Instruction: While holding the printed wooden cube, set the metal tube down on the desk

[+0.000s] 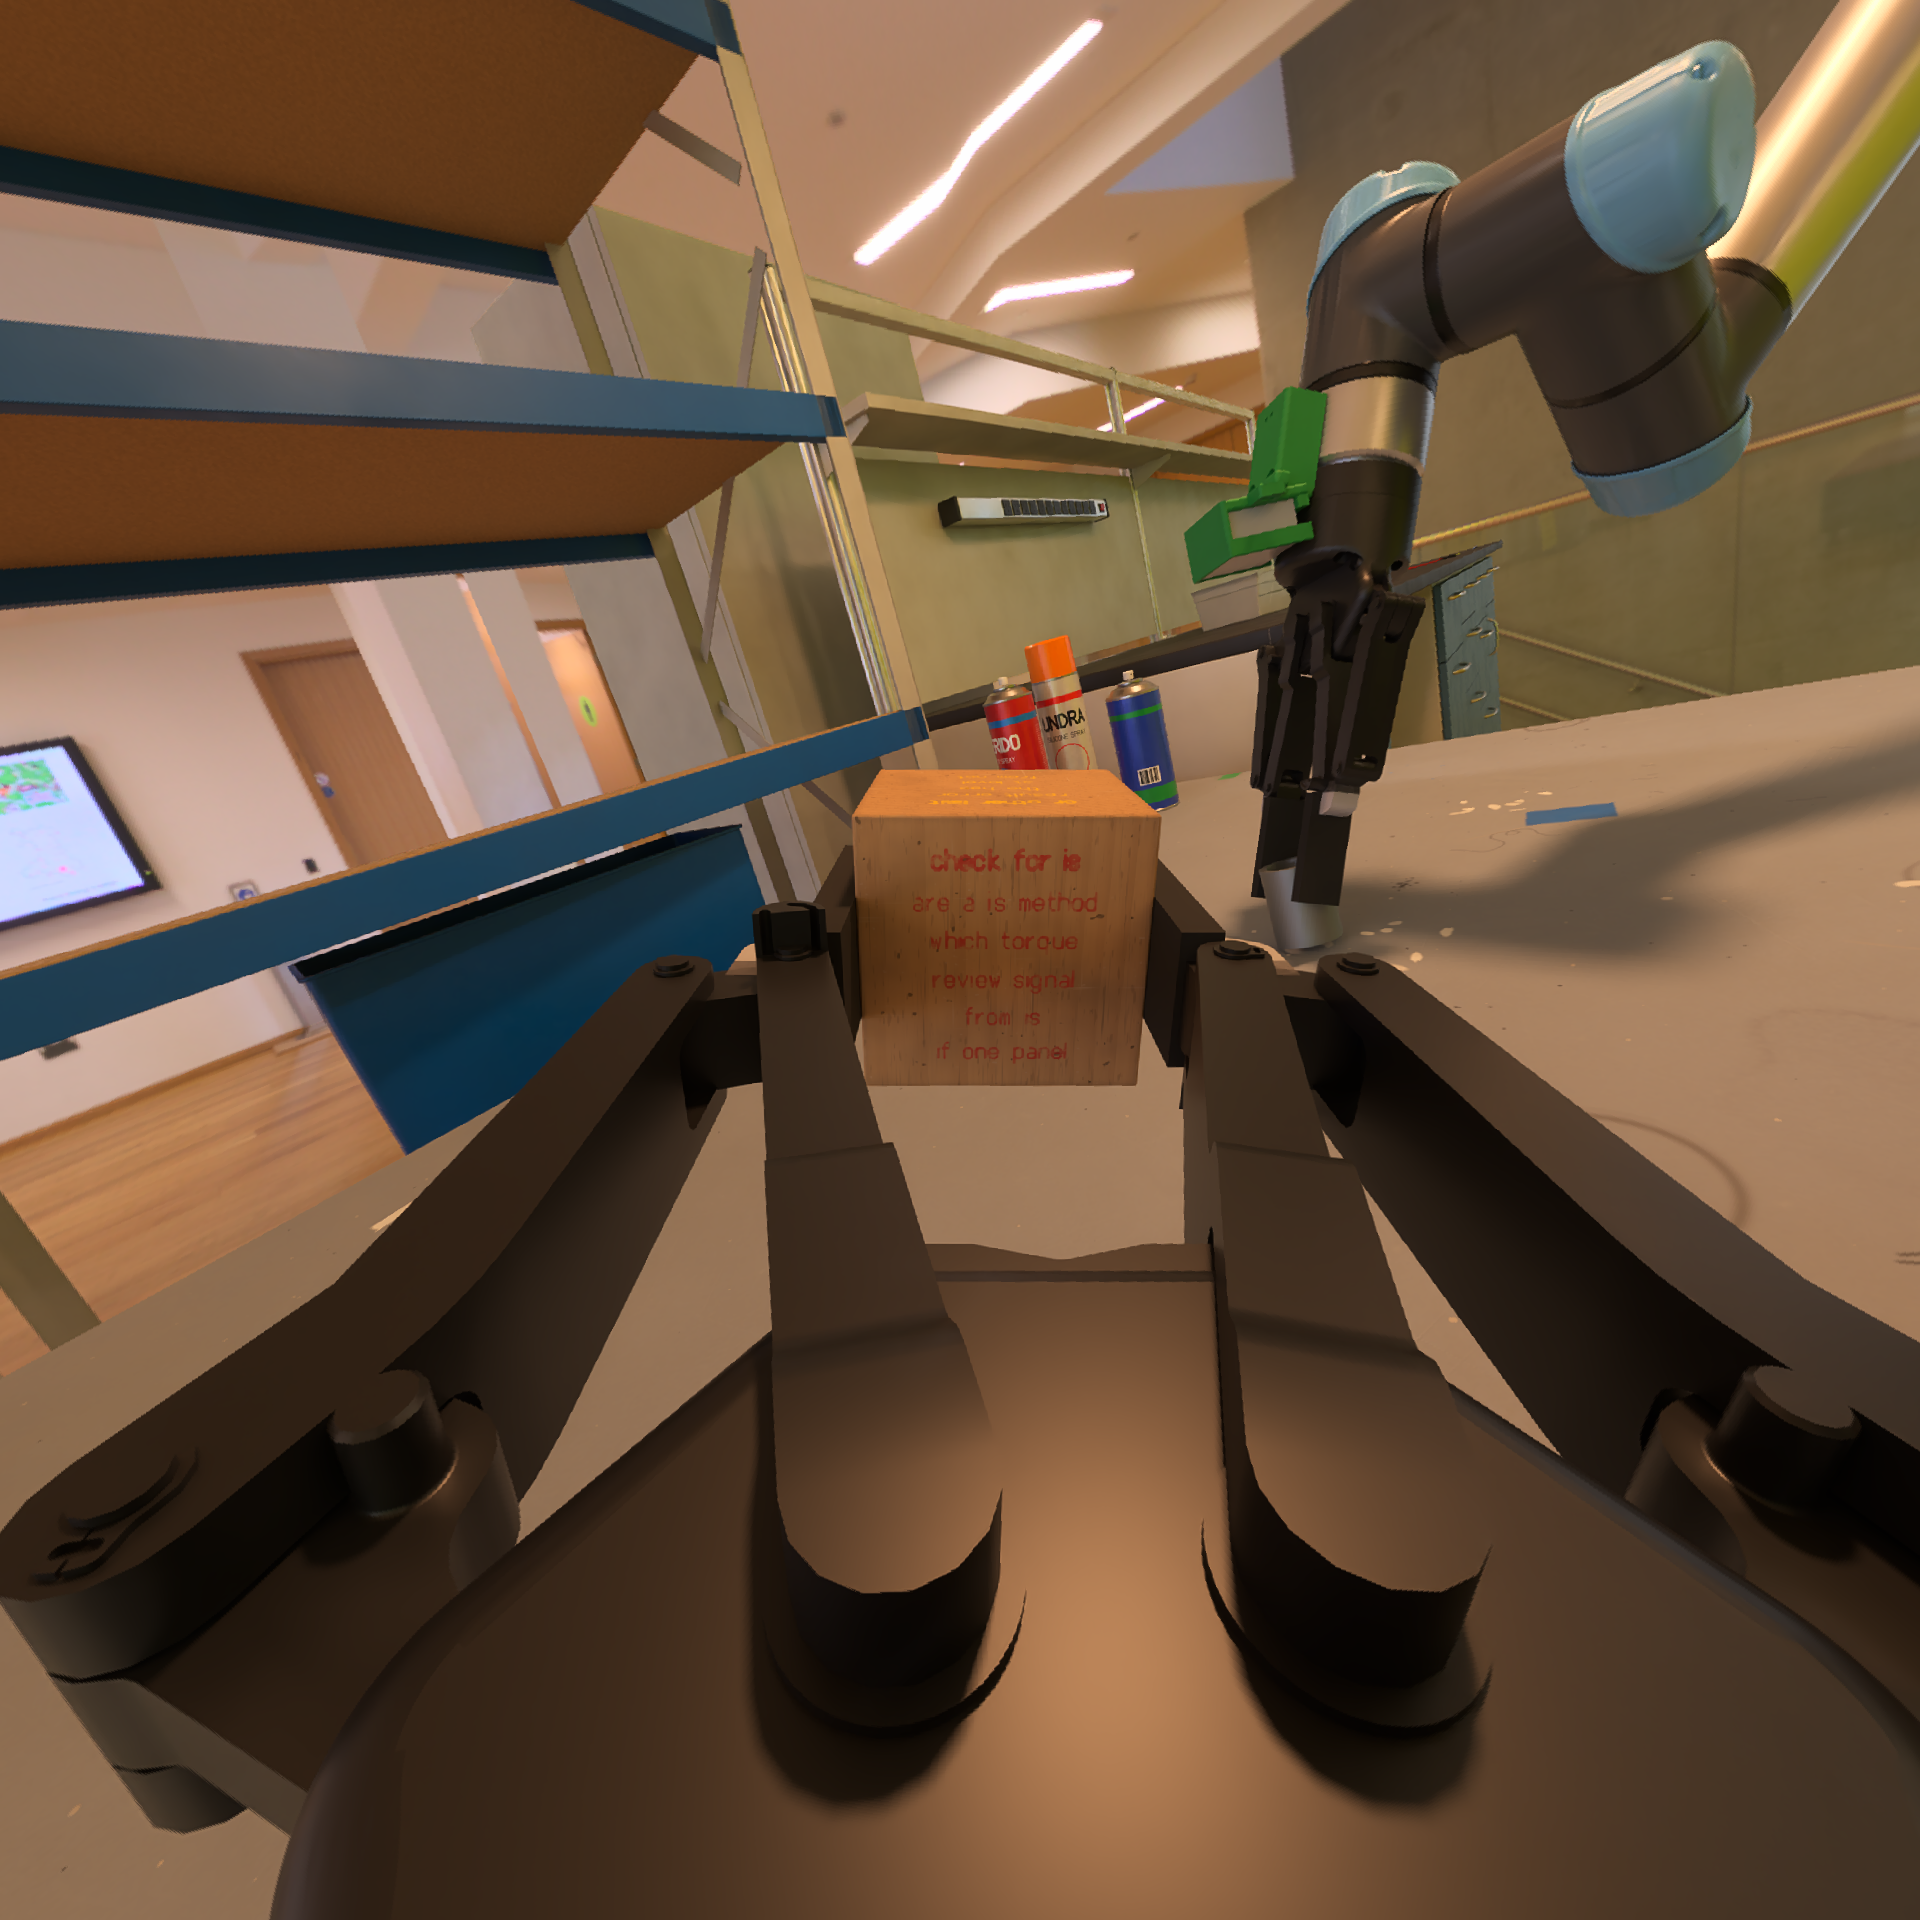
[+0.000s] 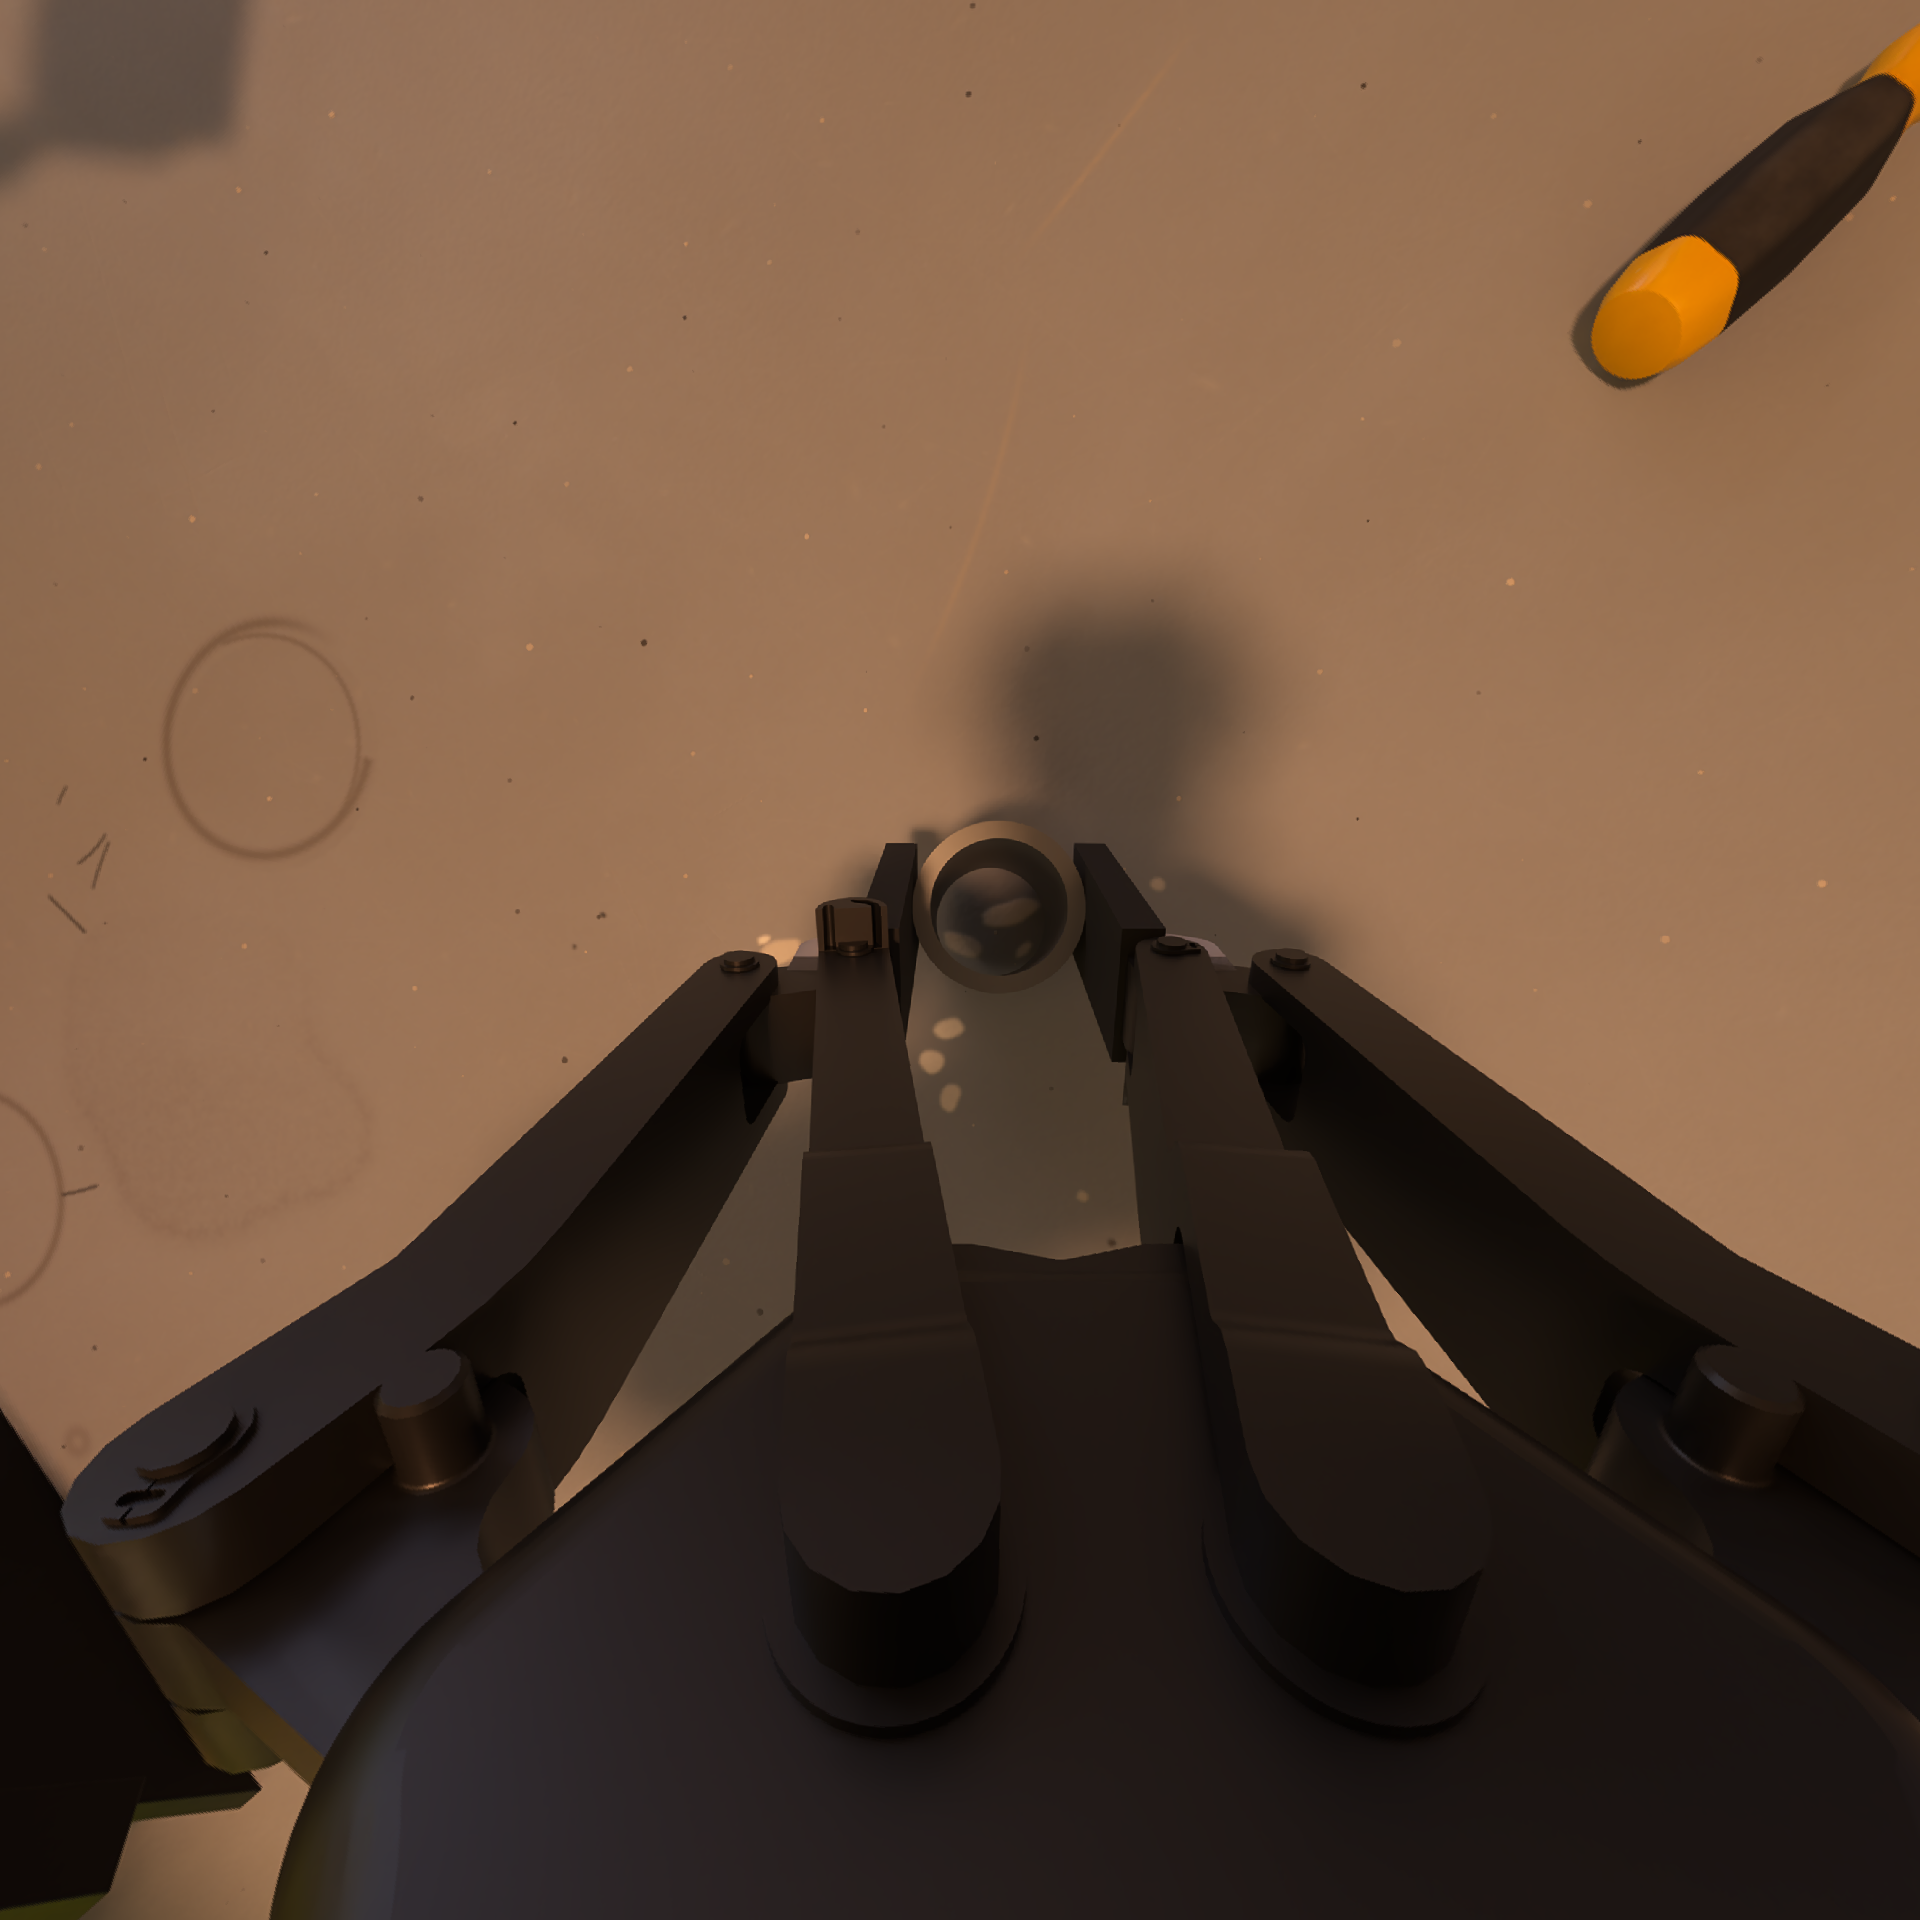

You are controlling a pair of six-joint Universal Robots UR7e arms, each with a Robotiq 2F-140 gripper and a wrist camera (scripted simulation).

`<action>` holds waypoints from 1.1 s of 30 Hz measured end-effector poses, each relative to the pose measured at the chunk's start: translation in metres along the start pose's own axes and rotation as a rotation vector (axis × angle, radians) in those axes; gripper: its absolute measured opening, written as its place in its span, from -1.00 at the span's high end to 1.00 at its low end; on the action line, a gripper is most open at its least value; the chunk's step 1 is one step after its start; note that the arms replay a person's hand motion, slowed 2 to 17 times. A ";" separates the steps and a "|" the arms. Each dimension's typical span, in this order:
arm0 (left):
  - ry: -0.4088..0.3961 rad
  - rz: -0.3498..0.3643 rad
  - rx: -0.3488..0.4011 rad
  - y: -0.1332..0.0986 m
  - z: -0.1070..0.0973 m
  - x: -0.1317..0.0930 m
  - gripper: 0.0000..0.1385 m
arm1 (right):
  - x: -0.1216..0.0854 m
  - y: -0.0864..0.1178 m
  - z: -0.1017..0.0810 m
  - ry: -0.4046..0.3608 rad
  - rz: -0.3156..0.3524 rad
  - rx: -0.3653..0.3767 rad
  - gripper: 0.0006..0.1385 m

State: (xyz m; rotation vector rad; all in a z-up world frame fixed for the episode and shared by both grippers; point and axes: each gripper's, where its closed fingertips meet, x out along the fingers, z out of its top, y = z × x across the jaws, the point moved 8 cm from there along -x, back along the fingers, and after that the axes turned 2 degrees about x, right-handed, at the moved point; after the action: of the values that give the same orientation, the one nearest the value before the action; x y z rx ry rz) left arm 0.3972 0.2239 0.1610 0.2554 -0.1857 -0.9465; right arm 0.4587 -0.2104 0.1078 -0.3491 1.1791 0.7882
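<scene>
We hold the printed wooden cube (image 1: 1006, 930) in the left gripper (image 1: 1006, 966), with one finger pressed against each side face, clear above the desk (image 1: 1621, 1039). The face with red lettering is turned toward the left wrist camera. A blue metal shelf unit (image 1: 416, 395) stands to the left. Behind the cube, three spray cans stand on the desk: a red spray can (image 1: 1011, 727), an orange-capped spray can (image 1: 1060, 701) and a blue spray can (image 1: 1141, 740).

We grip the metal tube (image 2: 997, 906) in the right gripper (image 2: 997, 914), its pads closed on opposite sides of the tube wall. In the right wrist view we look straight down the open bore, so the tube is upright and in line with the fingers. In the left wrist view the right gripper (image 1: 1304, 862) points down at the desk and the tube's lower end (image 1: 1299, 920) protrudes below the fingertips, at or just above the surface. We cannot tell whether it touches.

An orange and black tool handle (image 2: 1756, 213) lies on the desk, well apart from the tube. A strip of blue tape (image 1: 1571, 814) lies farther off.
</scene>
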 end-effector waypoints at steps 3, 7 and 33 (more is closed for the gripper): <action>0.000 0.000 0.000 0.000 0.000 0.000 0.13 | 0.000 0.001 0.000 -0.003 0.000 -0.005 0.43; 0.000 0.000 0.000 0.000 0.000 0.000 0.13 | -0.001 0.002 0.000 -0.007 -0.001 -0.012 0.43; -0.007 0.007 -0.011 0.002 0.001 -0.001 0.13 | -0.022 0.008 0.003 -0.069 -0.096 -0.030 0.06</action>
State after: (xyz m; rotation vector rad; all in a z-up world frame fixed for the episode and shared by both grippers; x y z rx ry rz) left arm 0.3980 0.2257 0.1624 0.2414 -0.1876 -0.9417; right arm 0.4514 -0.2114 0.1305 -0.3973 1.0789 0.7298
